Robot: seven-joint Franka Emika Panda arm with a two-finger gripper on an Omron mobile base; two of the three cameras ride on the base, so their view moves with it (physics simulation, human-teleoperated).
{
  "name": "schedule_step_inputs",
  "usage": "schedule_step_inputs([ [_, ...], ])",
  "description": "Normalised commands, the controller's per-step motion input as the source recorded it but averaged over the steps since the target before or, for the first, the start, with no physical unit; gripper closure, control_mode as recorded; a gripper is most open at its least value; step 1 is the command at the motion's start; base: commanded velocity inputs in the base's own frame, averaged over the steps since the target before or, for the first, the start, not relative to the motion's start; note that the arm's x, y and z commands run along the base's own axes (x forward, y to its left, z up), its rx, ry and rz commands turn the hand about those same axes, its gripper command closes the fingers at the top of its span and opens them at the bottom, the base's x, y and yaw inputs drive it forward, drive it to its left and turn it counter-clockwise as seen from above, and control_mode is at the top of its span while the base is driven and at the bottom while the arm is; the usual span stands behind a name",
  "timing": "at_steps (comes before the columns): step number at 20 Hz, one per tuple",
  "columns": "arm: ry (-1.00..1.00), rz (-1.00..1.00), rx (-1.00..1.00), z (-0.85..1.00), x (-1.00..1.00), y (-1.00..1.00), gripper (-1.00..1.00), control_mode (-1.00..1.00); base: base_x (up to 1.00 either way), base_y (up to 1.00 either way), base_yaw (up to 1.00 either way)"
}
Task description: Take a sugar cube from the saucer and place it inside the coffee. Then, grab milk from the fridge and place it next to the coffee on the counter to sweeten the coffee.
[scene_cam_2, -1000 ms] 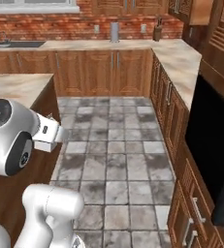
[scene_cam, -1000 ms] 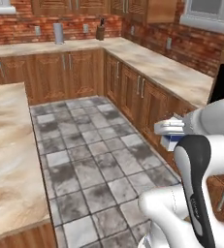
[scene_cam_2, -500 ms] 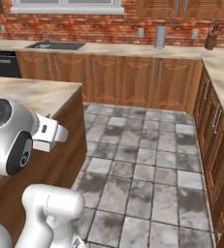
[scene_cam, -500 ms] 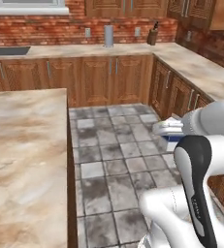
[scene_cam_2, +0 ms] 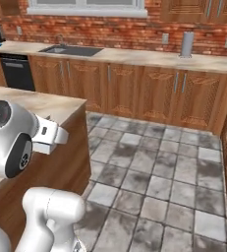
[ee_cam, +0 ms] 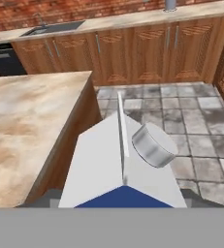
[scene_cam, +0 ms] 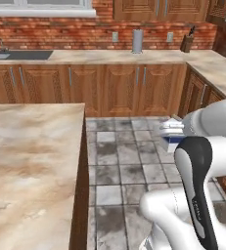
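Milk (ee_cam: 108,169) fills the near field of the hand view: white gabled top, grey round cap, blue lower part. It sits in the end effector (scene_cam: 179,133), whose jaws stand fairly wide and are closed on the carton's sides. From the left base view the carton is up at the front of the arm, over the floor (scene_cam: 129,156) and clear of every desk. It sits there as it did a second ago, so the grip has not shifted.

The change is in the view, not in the things. The whole picture has swung. A second ago the corner run of cabinets lay ahead and less of the island desk (scene_cam: 31,161) showed at the left. Now that desk spreads wide just beside the arm, and the floor runs past it to the far desk (scene_cam: 109,57). On that far desk are a sink (scene_cam: 16,55) and a steel canister (scene_cam: 137,40), under the brick wall. I take this as the base turning and driving, with the milk carried along.

For the task, this looks like the carry between fridge and coffee: the carton is fetched but not yet set down. Where the cup stands I cannot tell. The turn probably has further to go before the arm can lower the carton beside it.
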Motion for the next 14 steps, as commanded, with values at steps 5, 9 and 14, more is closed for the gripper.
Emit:
schedule_step_inputs([
  [5,0.0,0.0,0.0,0.0,0.0,0.0,1.0,1.0,1.0,-0.87,0.17],
  [9,0.0,0.0,0.0,0.0,0.0,0.0,1.0,1.0,1.0,-0.93,0.14],
  [14,0.0,0.0,0.0,0.0,0.0,0.0,1.0,1.0,1.0,-0.63,0.16],
])
